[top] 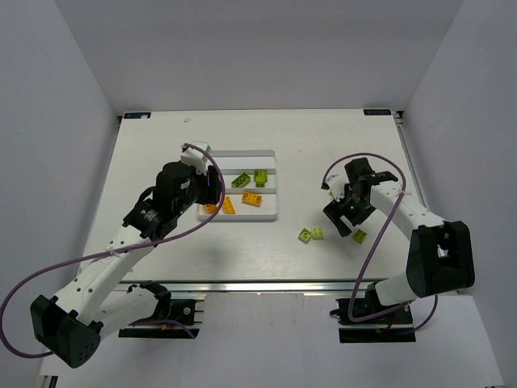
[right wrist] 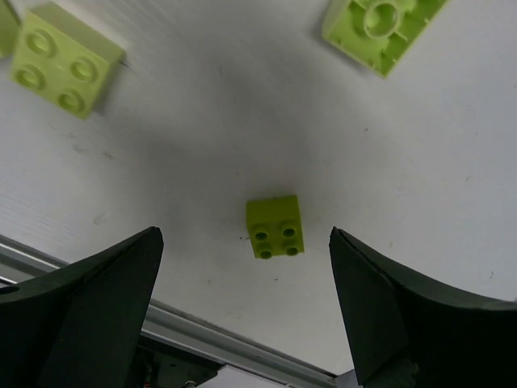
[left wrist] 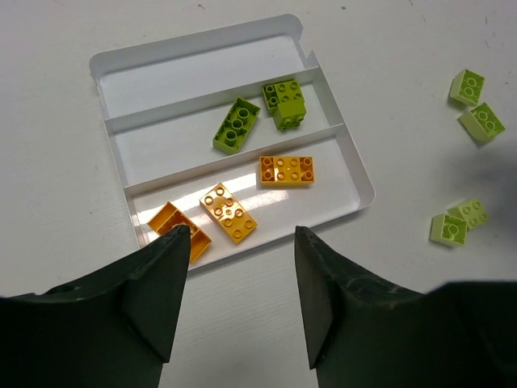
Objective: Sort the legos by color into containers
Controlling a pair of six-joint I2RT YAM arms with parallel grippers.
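1. Legos are partly sorted. 3 orange bricks lie in the nearest compartment of the white tray, 3 green bricks lie in the middle compartment, and nothing lies in the far one.
2. Over the tray's left end hovers the left tool, its jaws partly open and gripping nothing. It sits by the orange compartment, which fits an orange drop-off spot.
3. Low over the table hangs the right tool, its jaws spread wide and empty. A small lime brick lies studs up between them, touching neither finger, so the tool looks lined up for a pick.
4. A pale green brick and an upturned green brick lie apart from the small one, outside the jaws' closing path.
5. Between the tray and the right tool, 2 loose green pieces lie side by side on the table.
6. Nothing seems to block the way from the right into the middle compartment. The low ridges need clearing, and the left arm overhangs the tray's left end.
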